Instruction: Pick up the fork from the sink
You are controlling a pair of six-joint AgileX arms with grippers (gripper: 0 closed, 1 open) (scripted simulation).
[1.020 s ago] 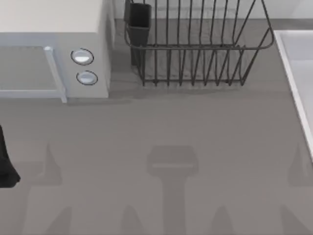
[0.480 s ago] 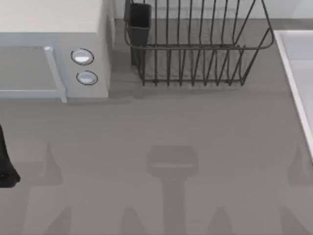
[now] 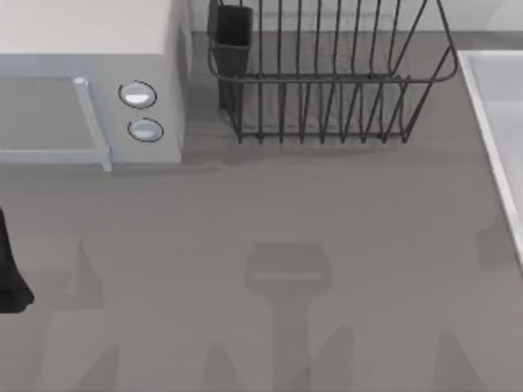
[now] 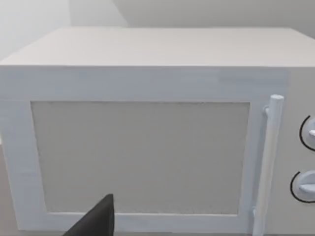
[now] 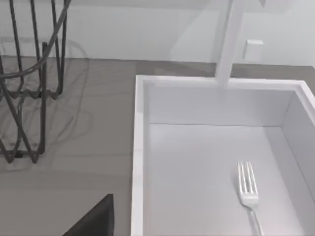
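The fork [image 5: 250, 199] lay flat on the floor of the sink [image 5: 139, 162], tines pointing toward the basin's far wall, close to the wall farthest from the dish rack [image 5: 29, 88]. In the right wrist view a dark finger [image 5: 96, 219] of the right gripper stood over the counter just outside the sink's rim on the rack side, well apart from the fork; whether that gripper was spread or pressed together could not be told. The fork's handle was cut off by the picture's edge.

From above, the sink [image 3: 490, 122] sat at the table's right edge, with the wire dish rack [image 3: 327, 82] beside it and a white microwave [image 3: 90, 90] beyond the rack on the left. The counter [image 3: 270, 212] was a plain grey surface, and a pale wall rose behind the sink, where a white spout [image 5: 229, 42] ran upward.

The left arm [image 3: 10, 269] rested far from the sink, at the table's left edge in front of the microwave; one dark finger [image 4: 96, 221] showed before the microwave door [image 4: 140, 157], and its grip could not be told either.
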